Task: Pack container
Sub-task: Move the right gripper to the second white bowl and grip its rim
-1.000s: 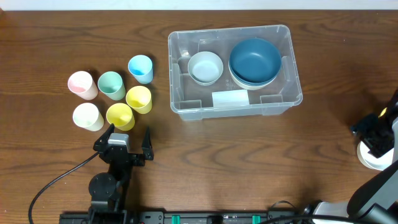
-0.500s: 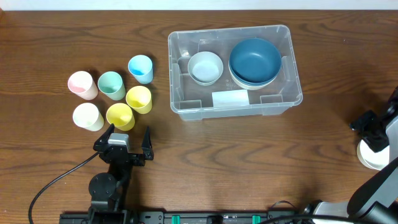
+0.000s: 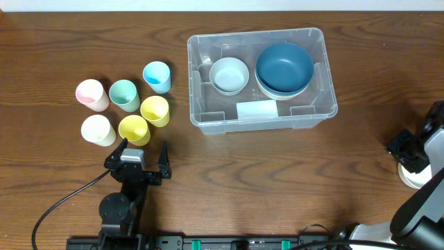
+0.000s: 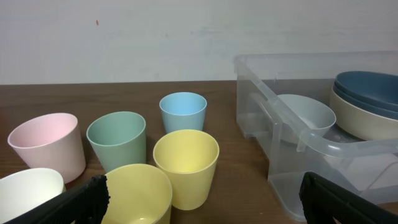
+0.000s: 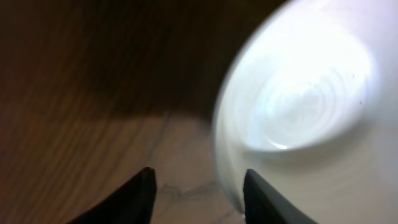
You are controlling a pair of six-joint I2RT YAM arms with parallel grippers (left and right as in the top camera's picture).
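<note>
Plastic container (image 3: 208, 107): clear bin, upper centre of the overhead frame.
Packed: dark blue bowl (image 3: 284, 66) stacked on a cream one, small pale bowl (image 3: 229, 75) beside it.
Outstanding: six cups (image 3: 125, 95) at centre left and a white bowl (image 5: 311, 106) at the right edge, all outside the bin.
Left gripper (image 3: 143, 146): lower left, fingers spread wide, empty.
Right gripper (image 5: 198, 186): over the white bowl, fingers apart, rim apparently between them; contact cannot be told.
Progress: judged under half.

The clear rectangular plastic container (image 3: 327, 76) bears a white label (image 3: 257, 110). The brown wooden table (image 3: 69, 42) shows dark grain.
</note>
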